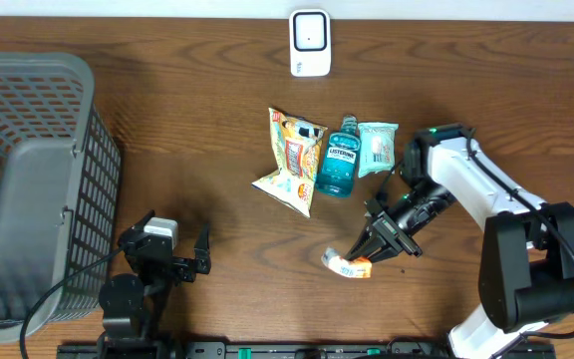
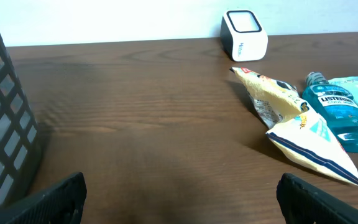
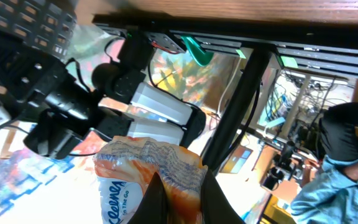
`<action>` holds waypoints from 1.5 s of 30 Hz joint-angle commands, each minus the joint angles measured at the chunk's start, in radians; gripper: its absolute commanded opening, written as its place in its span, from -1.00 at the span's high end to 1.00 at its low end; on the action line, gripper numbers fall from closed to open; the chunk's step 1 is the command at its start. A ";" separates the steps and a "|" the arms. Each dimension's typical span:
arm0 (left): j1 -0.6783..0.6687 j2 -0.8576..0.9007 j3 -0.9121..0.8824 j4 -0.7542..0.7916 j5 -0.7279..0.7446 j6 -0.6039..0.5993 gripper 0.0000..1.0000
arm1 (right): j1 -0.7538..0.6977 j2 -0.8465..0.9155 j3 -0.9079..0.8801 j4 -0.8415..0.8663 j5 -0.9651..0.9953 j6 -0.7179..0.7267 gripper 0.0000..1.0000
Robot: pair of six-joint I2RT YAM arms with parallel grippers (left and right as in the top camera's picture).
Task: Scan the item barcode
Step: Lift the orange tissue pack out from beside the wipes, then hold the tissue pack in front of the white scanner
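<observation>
Right gripper (image 1: 359, 261) has its jaws pressed together on one end of a small Kleenex tissue pack (image 1: 345, 265); the pack hangs near the front edge of the table (image 1: 197, 90), well apart from the barcode scanner (image 1: 309, 42) at the far edge. The right wrist view shows the soft wrapper (image 3: 146, 163) bunched and creased at the pinch; no barcode is visible on the face that shows. Left gripper (image 1: 172, 261) is held up at the front left with jaws spread wide and nothing between them, beside the grey basket (image 1: 28, 189).

Between the pack and the scanner lie a chips bag (image 1: 289, 160), a Listerine bottle (image 1: 339, 158) and a pale green packet (image 1: 378, 148), side by side and touching or nearly so.

Risks, as judgement:
- the grip is only on a thin end of a floppy wrapper; a fast swing could let the pack slip or twist out
- the straight path to the scanner crosses the three items; carried low, the pack or the arm could knock the bottle or drag the bag
- which face carries the barcode cannot be told; presented wrong side on, or with the jaws or creases over the code, the scan would likely fail
- held too far away or steeply tilted to the scanner window, no read
- the pack hangs close to the table edge; dropped here, it could fall off
</observation>
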 commanded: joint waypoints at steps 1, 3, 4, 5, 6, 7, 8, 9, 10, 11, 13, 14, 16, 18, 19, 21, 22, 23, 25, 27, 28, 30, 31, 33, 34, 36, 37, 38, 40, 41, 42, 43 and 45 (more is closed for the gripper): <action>0.006 -0.005 -0.016 -0.020 0.005 0.014 -0.96 | 0.025 -0.026 0.008 -0.001 -0.024 0.008 0.97; 0.006 -0.005 -0.016 -0.020 0.005 0.014 -0.96 | 0.039 -0.027 0.008 -0.001 -0.031 0.009 0.97; 0.006 -0.005 -0.016 -0.020 0.005 0.014 -0.96 | 0.045 -0.028 0.008 -0.001 -0.036 0.008 0.98; 0.006 -0.005 -0.016 -0.020 0.005 0.014 -0.96 | 0.054 -0.033 0.008 -0.001 -0.043 0.008 0.97; 0.006 -0.005 -0.016 -0.020 0.005 0.014 -0.95 | 0.063 -0.038 0.008 -0.001 -0.048 0.008 0.97; 0.006 -0.005 -0.016 -0.020 0.005 0.014 -0.96 | 0.076 -0.050 0.008 -0.001 -0.059 0.008 0.97; 0.006 -0.005 -0.016 -0.020 0.005 0.014 -0.96 | 0.089 -0.062 0.008 -0.001 -0.067 0.008 0.97; 0.006 -0.005 -0.016 -0.020 0.005 0.014 -0.96 | 0.105 -0.084 0.008 -0.001 -0.082 0.008 0.98; 0.006 -0.005 -0.016 -0.020 0.005 0.014 -0.96 | 0.119 -0.104 0.008 -0.001 -0.092 0.008 0.97; 0.006 -0.005 -0.016 -0.020 0.005 0.014 -0.95 | 0.135 -0.132 0.008 -0.001 -0.105 0.008 0.97; 0.006 -0.005 -0.016 -0.020 0.005 0.014 -0.96 | 0.164 -0.190 0.008 -0.001 -0.118 0.008 0.97; 0.006 -0.005 -0.016 -0.020 0.005 0.014 -0.96 | 0.178 -0.225 0.008 0.000 -0.117 0.008 0.98; 0.006 -0.005 -0.016 -0.020 0.005 0.014 -0.96 | 0.196 -0.290 0.008 0.008 -0.092 0.008 0.98; 0.006 -0.005 -0.016 -0.020 0.005 0.014 -0.96 | 0.196 -0.348 0.008 0.066 -0.071 0.009 0.98; 0.006 -0.005 -0.016 -0.020 0.005 0.014 -0.96 | 0.193 -0.372 0.008 0.099 -0.063 0.009 0.98; 0.006 -0.005 -0.016 -0.020 0.005 0.014 -0.96 | 0.192 -0.423 0.008 0.215 -0.027 0.049 0.98; 0.006 -0.005 -0.016 -0.020 0.005 0.014 -0.96 | 0.192 -0.442 0.008 0.286 0.011 0.094 0.98; 0.006 -0.005 -0.016 -0.020 0.005 0.014 -0.96 | 0.192 -0.458 0.008 0.361 0.055 0.142 0.98; 0.006 -0.005 -0.016 -0.020 0.005 0.014 -0.96 | 0.199 -0.486 0.008 0.510 0.175 0.201 0.98; 0.006 -0.005 -0.016 -0.020 0.005 0.014 -0.96 | 0.205 -0.509 0.008 0.624 0.296 0.257 0.98; 0.006 -0.005 -0.016 -0.020 0.005 0.014 -0.96 | 0.209 -0.517 0.008 0.676 0.348 0.275 0.98; 0.006 -0.005 -0.016 -0.020 0.005 0.014 -0.96 | 0.216 -0.533 0.008 0.804 0.465 0.282 0.98; 0.006 -0.005 -0.016 -0.020 0.005 0.014 -0.96 | 0.216 -0.534 0.008 0.854 0.510 0.282 0.98; 0.006 -0.005 -0.016 -0.020 0.005 0.014 -0.96 | 0.217 -0.533 0.008 0.946 0.623 0.278 0.98; 0.006 -0.005 -0.016 -0.020 0.005 0.014 -0.95 | 0.217 -0.529 0.008 0.991 0.697 0.277 0.98; 0.006 -0.005 -0.016 -0.020 0.005 0.014 -0.96 | 0.217 -0.521 0.008 1.065 0.820 0.266 0.98; 0.006 -0.005 -0.016 -0.020 0.005 0.014 -0.96 | 0.220 -0.513 0.008 1.103 0.874 0.245 0.98; 0.006 -0.005 -0.016 -0.020 0.005 0.014 -0.96 | 0.222 -0.504 0.008 1.137 0.913 0.217 0.98; 0.006 -0.005 -0.016 -0.020 0.005 0.014 -0.95 | 0.222 -0.478 0.008 1.212 0.961 0.120 0.98; 0.006 -0.005 -0.016 -0.020 0.005 0.014 -0.95 | 0.222 -0.464 0.008 1.244 0.961 0.071 0.98; 0.006 -0.005 -0.016 -0.020 0.005 0.014 -0.96 | 0.222 -0.449 0.008 1.285 0.961 0.013 0.98; 0.006 -0.005 -0.016 -0.020 0.005 0.014 -0.96 | 0.222 -0.435 0.008 1.320 0.960 -0.031 0.98; 0.006 -0.005 -0.016 -0.020 0.005 0.014 -0.96 | 0.222 -0.402 0.008 1.396 0.961 -0.120 0.98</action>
